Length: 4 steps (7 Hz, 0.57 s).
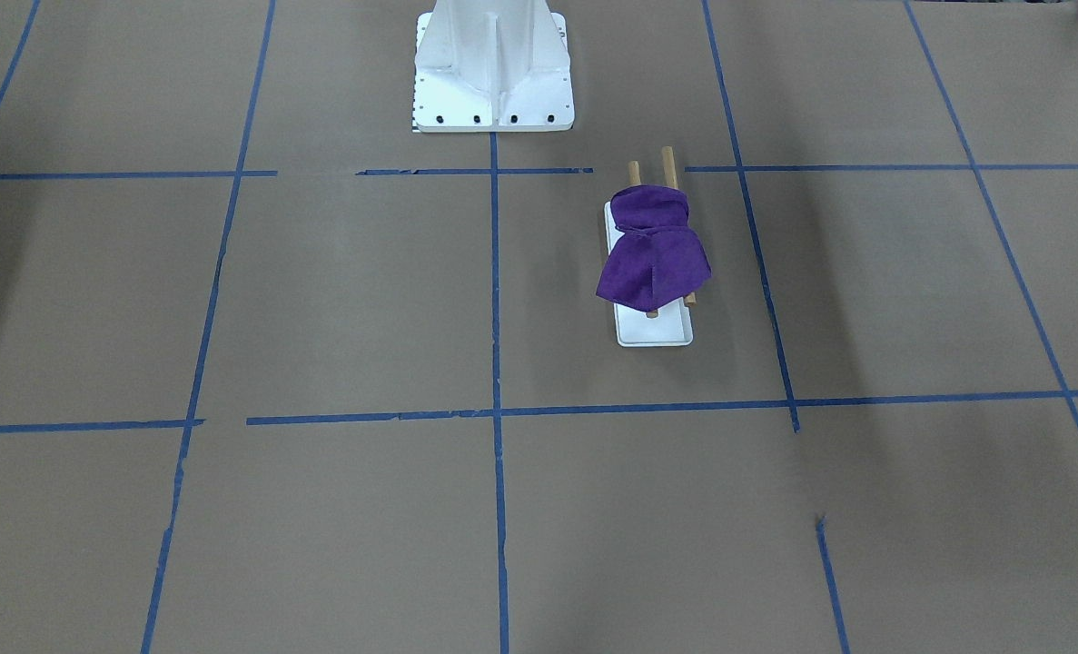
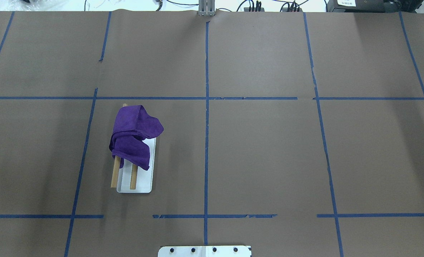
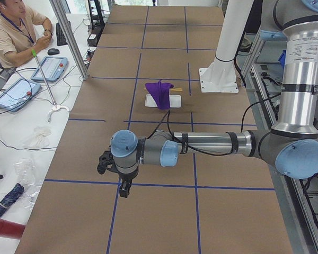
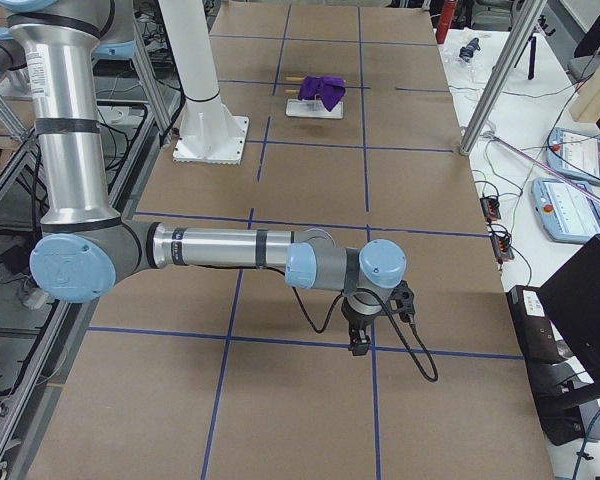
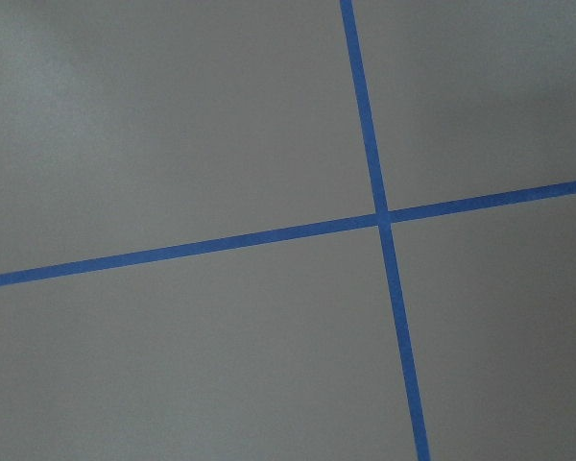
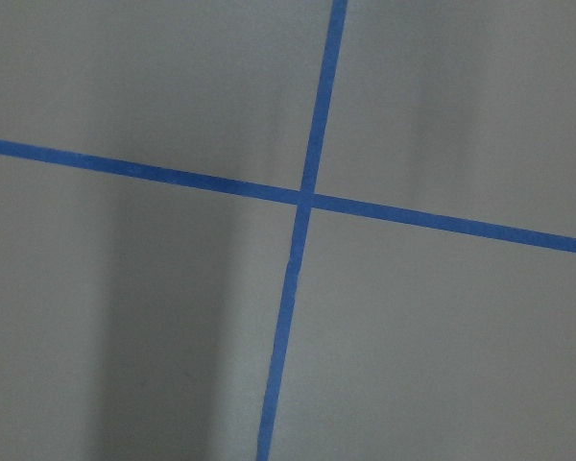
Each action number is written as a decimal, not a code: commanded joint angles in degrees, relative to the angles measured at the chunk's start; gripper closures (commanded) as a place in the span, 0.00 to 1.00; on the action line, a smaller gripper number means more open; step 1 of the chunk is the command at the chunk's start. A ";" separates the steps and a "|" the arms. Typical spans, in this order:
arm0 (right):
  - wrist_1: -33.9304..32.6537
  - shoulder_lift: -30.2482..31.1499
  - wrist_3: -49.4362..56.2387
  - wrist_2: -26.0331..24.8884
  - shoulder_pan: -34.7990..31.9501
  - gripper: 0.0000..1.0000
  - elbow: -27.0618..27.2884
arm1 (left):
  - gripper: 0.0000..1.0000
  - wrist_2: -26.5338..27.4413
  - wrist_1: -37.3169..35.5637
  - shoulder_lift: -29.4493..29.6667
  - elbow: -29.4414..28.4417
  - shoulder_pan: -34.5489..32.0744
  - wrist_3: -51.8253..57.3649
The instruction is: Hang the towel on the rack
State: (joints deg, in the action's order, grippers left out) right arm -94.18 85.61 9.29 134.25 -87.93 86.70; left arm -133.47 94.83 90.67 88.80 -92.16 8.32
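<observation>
1. Towel [image 2: 135, 137] is hanging bunched over both wooden rods of the rack [image 2: 143, 180], which is standing on the tabletop [image 2: 269, 160] in the robot's left half.
2. Left arm [image 3: 212, 143] is reaching over bare tabletop, well apart from the rack. Left jaws are pointing down; cannot tell how wide they stand.
3. Right arm [image 4: 220, 248] is posing likewise at the opposite end. Right jaws: cannot tell either.
</observation>
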 commanded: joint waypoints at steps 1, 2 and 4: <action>0.49 -0.35 -3.84 0.84 2.48 0.00 0.48 | 0.00 -0.21 0.10 0.03 0.41 0.14 -0.23; 0.58 -0.27 -3.76 0.75 3.45 0.00 0.66 | 0.00 -0.30 0.01 0.03 0.41 0.31 -0.32; 0.58 -0.35 -3.76 0.58 3.64 0.00 0.75 | 0.00 -0.30 -0.34 0.03 0.32 0.57 -0.49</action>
State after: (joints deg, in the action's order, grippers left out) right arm -93.63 85.28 5.60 134.89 -84.60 87.39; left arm -133.76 94.73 90.70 89.14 -91.73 7.94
